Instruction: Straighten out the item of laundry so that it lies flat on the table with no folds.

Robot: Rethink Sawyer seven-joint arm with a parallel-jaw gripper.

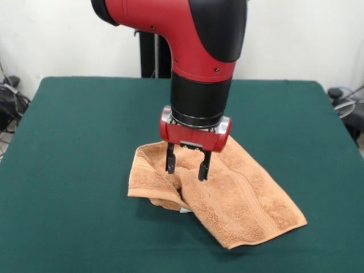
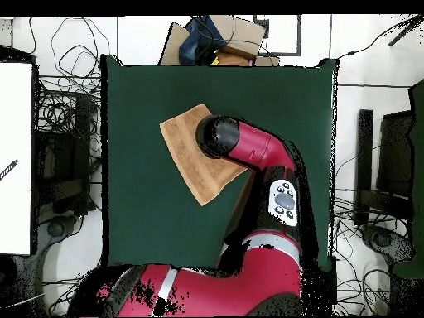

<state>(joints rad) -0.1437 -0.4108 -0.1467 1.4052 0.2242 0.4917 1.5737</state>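
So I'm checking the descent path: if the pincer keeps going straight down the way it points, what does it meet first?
Most likely the towel: the open pincer points down over its raised fold, the table beneath. The remaining gap is hard to judge.

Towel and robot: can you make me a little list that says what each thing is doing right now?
towel: orange-tan, lying on the table, not flat; its left part is folded under, with a lump at the fold
table: dark green, much bigger than the towel
gripper: pointing straight down over the towel's folded left part
fingers: two black ones, spread apart, nothing between them; tips at or just above the cloth
arm: red and black, covers part of the towel in the overhead view
job done: not yet
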